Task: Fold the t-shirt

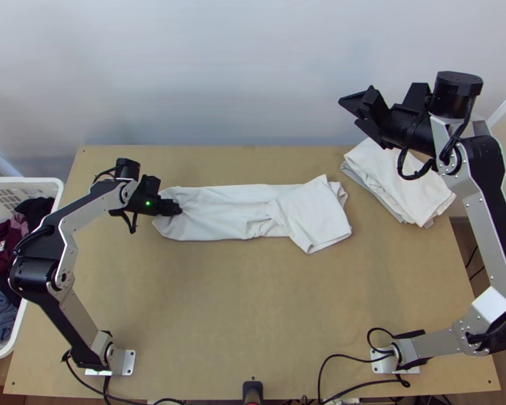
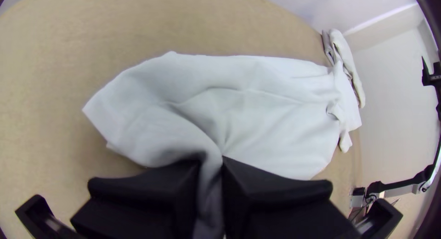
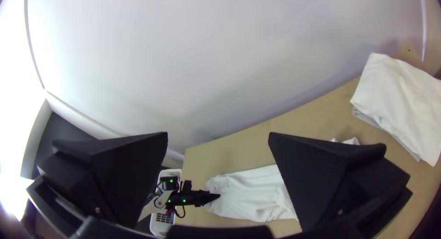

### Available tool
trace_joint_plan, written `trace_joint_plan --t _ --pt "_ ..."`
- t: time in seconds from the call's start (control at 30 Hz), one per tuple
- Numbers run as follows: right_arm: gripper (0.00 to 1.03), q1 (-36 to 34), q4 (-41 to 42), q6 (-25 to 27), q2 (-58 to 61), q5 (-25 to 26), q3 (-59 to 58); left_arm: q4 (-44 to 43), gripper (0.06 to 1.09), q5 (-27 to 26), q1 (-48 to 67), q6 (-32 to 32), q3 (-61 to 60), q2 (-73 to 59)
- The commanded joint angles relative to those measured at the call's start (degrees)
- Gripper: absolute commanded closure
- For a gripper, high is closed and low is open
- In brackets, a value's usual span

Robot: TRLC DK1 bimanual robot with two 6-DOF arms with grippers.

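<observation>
The white t-shirt (image 1: 233, 212) lies as a long folded strip across the table, its right end folded over into a skewed flap. My left gripper (image 1: 175, 208) is at the strip's left end. In the left wrist view my left gripper (image 2: 211, 174) is shut on a pinched ridge of the t-shirt (image 2: 257, 105), with creases running out from it. My right gripper (image 1: 351, 111) is raised past the table's far edge, up and right of the strip. Its fingers stand wide apart in the right wrist view, where the right gripper (image 3: 218, 138) holds nothing.
A stack of folded white and grey cloth (image 1: 405, 185) lies at the table's far right, partly beneath the right arm. A white basket (image 1: 47, 182) with dark and coloured clothes stands at the left edge. Bare table (image 1: 253, 304) stretches between the strip and the near edge.
</observation>
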State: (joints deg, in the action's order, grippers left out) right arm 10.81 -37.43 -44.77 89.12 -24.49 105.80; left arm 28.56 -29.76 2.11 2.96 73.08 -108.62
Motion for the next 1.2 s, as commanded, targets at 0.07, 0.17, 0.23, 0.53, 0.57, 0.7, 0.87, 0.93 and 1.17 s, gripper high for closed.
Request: trace_joint_plan --t 0.07,0.17,0.23,0.53,0.57,0.7,0.87,0.93,1.17 --pt "0.04 0.0 -0.1 0.5 -2.5 -0.3 -1.1 0.3 1.05 0.1 -6.9 0.4 0.2 -0.1" --pt "0.04 0.0 -0.1 0.7 -3.0 -0.3 -2.3 2.4 1.05 0.1 -12.7 4.0 0.3 0.7" --pt "0.04 0.1 0.0 0.7 -3.2 -0.3 -2.8 3.5 1.05 0.1 -16.8 6.8 0.5 1.3" --pt "0.04 0.9 1.4 1.0 -4.0 -0.3 -6.0 14.3 1.05 0.1 -30.9 17.5 6.8 1.6" --pt "0.04 1.0 1.5 1.0 -4.0 -0.3 -6.4 16.1 1.05 0.1 -31.2 17.9 7.8 1.8" --pt "0.04 1.2 1.5 1.0 -4.1 -0.3 -7.0 19.9 1.05 -0.5 -29.9 17.8 8.8 5.5" --pt "0.04 1.1 1.5 1.0 -4.7 -0.2 -8.0 23.0 1.05 -1.0 -22.9 15.8 8.8 11.5" --pt "0.04 1.1 1.5 1.1 -5.0 -0.2 -8.3 23.0 1.05 -1.0 -19.3 13.8 8.9 13.4" --pt "0.04 0.4 1.5 1.3 -5.6 -0.2 -8.9 22.9 1.05 -0.9 -6.7 7.4 12.0 14.8"
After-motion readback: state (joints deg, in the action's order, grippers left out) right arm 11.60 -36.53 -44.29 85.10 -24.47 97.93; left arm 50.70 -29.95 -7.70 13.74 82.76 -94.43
